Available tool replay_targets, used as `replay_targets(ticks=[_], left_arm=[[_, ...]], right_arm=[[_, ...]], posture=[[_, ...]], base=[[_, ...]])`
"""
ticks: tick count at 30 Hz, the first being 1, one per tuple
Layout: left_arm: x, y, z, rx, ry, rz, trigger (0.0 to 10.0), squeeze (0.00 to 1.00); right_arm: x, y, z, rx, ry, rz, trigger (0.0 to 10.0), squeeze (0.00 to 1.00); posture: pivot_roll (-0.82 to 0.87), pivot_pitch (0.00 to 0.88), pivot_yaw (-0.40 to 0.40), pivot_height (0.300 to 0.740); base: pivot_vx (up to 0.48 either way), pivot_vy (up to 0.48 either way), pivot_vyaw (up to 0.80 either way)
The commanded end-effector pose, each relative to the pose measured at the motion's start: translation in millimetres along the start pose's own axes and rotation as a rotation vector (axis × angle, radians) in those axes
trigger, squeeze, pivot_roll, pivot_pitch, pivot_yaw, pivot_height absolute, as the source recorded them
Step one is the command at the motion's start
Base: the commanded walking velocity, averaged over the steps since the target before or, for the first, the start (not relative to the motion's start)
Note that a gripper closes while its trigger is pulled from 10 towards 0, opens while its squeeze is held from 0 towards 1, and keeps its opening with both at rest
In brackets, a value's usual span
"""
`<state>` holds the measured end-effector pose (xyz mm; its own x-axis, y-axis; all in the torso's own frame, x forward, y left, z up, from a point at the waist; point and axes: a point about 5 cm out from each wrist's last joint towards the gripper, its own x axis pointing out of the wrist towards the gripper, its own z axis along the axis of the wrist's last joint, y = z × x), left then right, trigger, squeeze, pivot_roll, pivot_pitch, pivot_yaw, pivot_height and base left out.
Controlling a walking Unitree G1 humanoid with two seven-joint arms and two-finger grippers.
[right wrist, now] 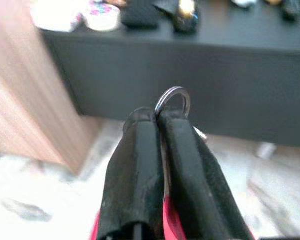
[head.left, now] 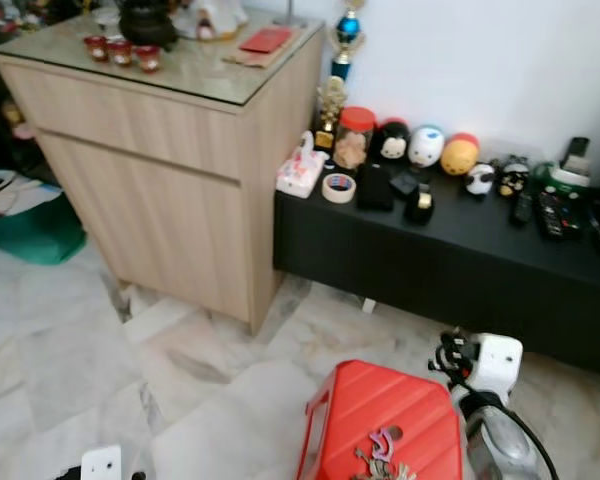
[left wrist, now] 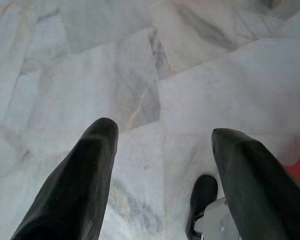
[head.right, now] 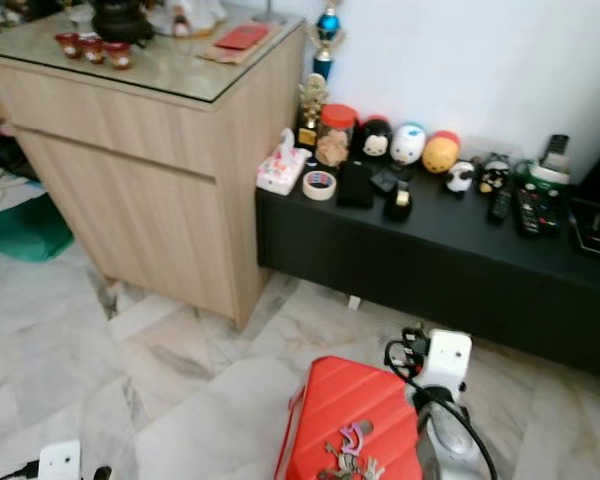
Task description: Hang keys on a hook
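- Low in the scene, the right arm [head.left: 485, 395] reaches forward at the near right, its white wrist block and black cabling just right of a red stool [head.left: 380, 415].
- Its right gripper [right wrist: 157, 117] has both black fingers pressed together, pinching a silver key ring [right wrist: 174, 98] that sticks up between the fingertips.
- A bunch of keys [head.left: 380, 462] with a pink-purple fob lies on the near part of the stool's top, by the arm; whether the pinched ring belongs to that bunch I cannot tell.
- Seen along the wrist, the gripper points toward the dark front of a long black counter [head.left: 450, 265] on the far right.
- The left gripper [left wrist: 162, 150] hangs low at the near left, fingers spread wide with nothing between them, aimed down at the pale marble floor [head.left: 90, 360].
- A black foot-like part shows below the left fingers, and a sliver of red at the edge.
- On the counter sit a tape roll [head.left: 338, 187], a tissue box [head.left: 300, 172], round toy heads [head.left: 426, 146], a jar [head.left: 355, 135] and remote controls [head.left: 553, 212].
- A wooden cabinet [head.left: 170, 170] with a glass top stands on the far left, touching the counter's left end.
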<state>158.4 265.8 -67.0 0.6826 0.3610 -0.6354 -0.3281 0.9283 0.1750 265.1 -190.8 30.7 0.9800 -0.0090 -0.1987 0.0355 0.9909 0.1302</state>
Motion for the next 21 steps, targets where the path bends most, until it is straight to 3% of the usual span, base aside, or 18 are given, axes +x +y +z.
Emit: replay_targets(ticks=[1,6,16,21], left_arm=[[1.0,-6.2,-2,0.01,0.03,-0.026,10.0,0.0],[7.8,-11.8,14,0.0,-0.003,-0.039,10.0,0.0],[12.1,-11.0,23,0.006,-0.006,-0.041,10.0,0.0],[12.7,-3.8,23,-0.003,0.0,-0.032,10.0,0.0]], right_arm=[[-2.8,4.1,-7,-0.062,0.019,0.043,10.0,0.0],[1.5,17.2,0,-0.037,-0.021,0.069,10.0,0.0],[8.0,1.3,6,0.022,-0.053,-0.074,10.0,0.0],[9.4,0.0,6,0.024,-0.054,-0.095,10.0,0.0]], posture=[[0.07,0.0,-0.056,0.74],[0.05,0.0,-0.036,0.74],[0.05,0.0,-0.013,0.74],[0.04,0.0,-0.005,0.74]], base=[[0.0,0.0,0.0],[0.0,0.0,0.0],[0.0,0.0,0.0],[-0.27,0.0,0.0]])
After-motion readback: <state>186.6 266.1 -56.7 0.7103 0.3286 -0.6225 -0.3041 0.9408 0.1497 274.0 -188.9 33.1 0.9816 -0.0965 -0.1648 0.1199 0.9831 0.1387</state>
